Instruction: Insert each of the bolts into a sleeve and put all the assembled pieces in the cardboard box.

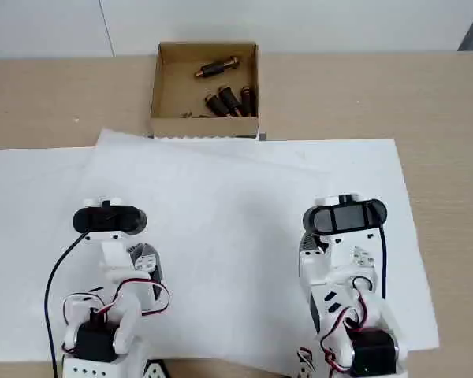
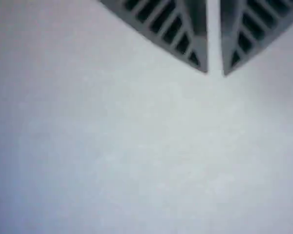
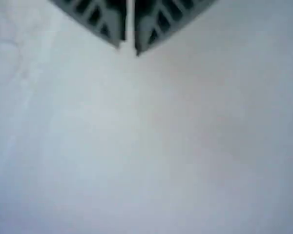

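- At the near edge of the table (image 1: 47, 94) stand two arms, one at near left (image 1: 110, 268) and one at near right (image 1: 343, 260). Both are folded low over the white paper (image 1: 236, 236).
- The left gripper (image 2: 215, 70) hangs just above the paper. Its jaws are drawn almost together with only a thin slit between them, and nothing is held.
- The right gripper (image 3: 128, 48) is the same: a narrow slit, nothing in it, and bare paper beneath.
- No loose bolt or sleeve lies on the middle stretch of paper between the arms and the box.
- At the far side, just beyond the paper's far edge, sits the cardboard box (image 1: 156, 79).
- The assembled pieces (image 1: 229, 101) lie inside, about three bunched toward the box's near right corner.
- A lone piece (image 1: 217, 68) lies apart from them by the far wall.
- Something small by the near wall is too faint to name.
- As I judge it, the work is done or very nearly so. Every piece in sight is boxed and both pincers are free, so little seems left beyond checking for strays.
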`<state>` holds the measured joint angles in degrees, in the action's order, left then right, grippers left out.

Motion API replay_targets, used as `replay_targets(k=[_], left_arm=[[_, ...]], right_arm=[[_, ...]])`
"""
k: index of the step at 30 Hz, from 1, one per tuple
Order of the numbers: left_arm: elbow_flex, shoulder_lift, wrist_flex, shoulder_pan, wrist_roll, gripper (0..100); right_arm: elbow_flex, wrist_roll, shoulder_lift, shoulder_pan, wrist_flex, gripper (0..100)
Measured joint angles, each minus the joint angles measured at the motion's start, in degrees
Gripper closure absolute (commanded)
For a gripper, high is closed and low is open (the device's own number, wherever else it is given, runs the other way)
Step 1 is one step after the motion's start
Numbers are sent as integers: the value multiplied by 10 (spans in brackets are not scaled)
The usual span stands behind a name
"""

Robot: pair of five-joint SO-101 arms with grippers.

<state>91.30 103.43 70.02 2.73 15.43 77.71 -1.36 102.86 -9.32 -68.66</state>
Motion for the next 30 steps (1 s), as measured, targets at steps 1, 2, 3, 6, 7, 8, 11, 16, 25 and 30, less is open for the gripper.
replay_targets(k=[1,2,3,6,7,8,11,16,25,30], left_arm=[[0,0,0,0,0,995],[0,0,0,0,0,995],[0,0,0,0,0,995],[0,0,0,0,0,995],[0,0,0,0,0,995],[0,0,0,0,0,995],[0,0,0,0,0,995],[0,0,0,0,0,995],[0,0,0,0,0,995],[0,0,0,0,0,995]], right_arm=[[9,0,0,0,0,995],[21,0,0,0,0,995],[33,0,0,1,0,995],[72,0,2,0,0,995],[84,0,4,0,1,995],[96,0,4,0,7,995],[133,0,4,0,36,995],[178,-1,4,0,116,995],[178,-1,4,0,159,995],[178,-1,4,0,159,995]])
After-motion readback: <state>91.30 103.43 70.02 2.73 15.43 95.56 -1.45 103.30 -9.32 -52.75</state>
